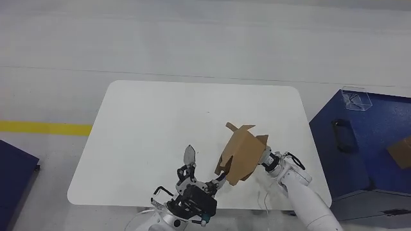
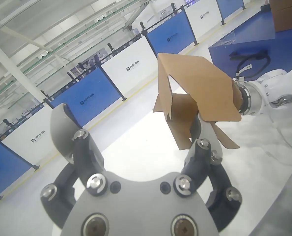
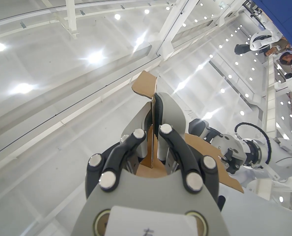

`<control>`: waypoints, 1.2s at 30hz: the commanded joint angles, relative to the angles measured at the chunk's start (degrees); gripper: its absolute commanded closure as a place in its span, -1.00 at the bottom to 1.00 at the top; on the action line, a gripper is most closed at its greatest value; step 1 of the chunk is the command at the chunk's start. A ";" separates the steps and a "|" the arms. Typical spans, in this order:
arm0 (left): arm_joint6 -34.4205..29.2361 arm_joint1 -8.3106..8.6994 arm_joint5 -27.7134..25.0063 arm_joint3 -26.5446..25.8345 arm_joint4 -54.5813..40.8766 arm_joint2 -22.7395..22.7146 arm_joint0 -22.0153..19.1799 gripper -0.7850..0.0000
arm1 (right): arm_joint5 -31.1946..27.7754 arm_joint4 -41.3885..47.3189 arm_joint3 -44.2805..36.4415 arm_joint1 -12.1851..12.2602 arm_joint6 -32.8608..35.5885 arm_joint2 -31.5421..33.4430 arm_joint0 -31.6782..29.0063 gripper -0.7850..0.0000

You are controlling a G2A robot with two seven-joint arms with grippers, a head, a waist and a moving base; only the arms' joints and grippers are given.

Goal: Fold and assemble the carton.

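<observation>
Top view: the carton hangs above the lower right part of the white table, tilted and clear of the surface. It is a brown cardboard blank opened into a rough sleeve, with loose flaps sticking out at its upper and lower ends. The task looks to be at an early to middle stage: the body is partly opened, but no end is closed and the sleeve is not yet squared. The right gripper meets the carton's right side from an arm entering at the lower right corner. The left gripper rises from the bottom centre with its fingers spread wide, one near the carton's lower left edge. Left wrist view: the left gripper is wide apart and holds nothing. One finger passes beside or behind the nearest panel of the carton; whether it touches cannot be told. The right arm's wrist sits at the carton's far side. Right wrist view: the right gripper is closed tight on a thin edge-on panel of the carton, pointing upward toward the ceiling. A flap projects past the fingertips and the left gripper waits farther off.
</observation>
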 commanded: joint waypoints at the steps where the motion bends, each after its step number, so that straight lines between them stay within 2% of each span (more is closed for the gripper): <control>1: -0.14 -0.17 0.58 0.42 0.98 0.40 -0.28 -0.80 | 0.15 -0.35 -0.19 -0.10 -0.16 -0.23 -0.08 1.00; 4: -0.17 -0.46 0.94 0.96 1.33 1.00 -0.69 -0.75 | 0.20 -0.77 -0.36 -0.27 -0.46 -0.55 -0.09 1.00; 14: -0.54 -1.28 1.51 2.14 2.17 2.13 -1.96 -0.35 | 0.66 -1.94 -0.85 -0.75 -0.66 -1.36 -0.30 1.00; 16: -0.59 -1.42 1.52 2.37 2.29 2.28 -2.12 -0.15 | 0.70 -2.13 -0.88 -0.81 -0.65 -1.41 -0.34 1.00; 19: -0.66 -1.61 1.42 2.67 2.42 2.40 -2.35 0.01 | 0.85 -2.43 -0.88 -0.93 -0.79 -1.53 -0.31 1.00; 25: -0.68 -1.94 1.24 3.12 2.63 2.50 -2.59 0.23 | 0.93 -2.85 -0.98 -1.12 -0.73 -1.57 -0.26 1.00; 28: -0.63 -2.07 1.20 3.23 2.70 2.47 -2.59 0.51 | 0.92 -3.14 -0.99 -1.19 -0.71 -1.54 -0.22 1.00; 31: -0.49 -2.19 1.24 3.35 2.86 2.41 -2.53 0.96 | 0.97 -3.27 -0.96 -1.27 -0.82 -1.46 -0.22 1.00; 36: 0.00 -2.37 1.32 3.49 2.98 2.20 -2.44 1.00 | 1.23 -3.95 -1.06 -1.33 -1.20 -1.37 -0.23 0.99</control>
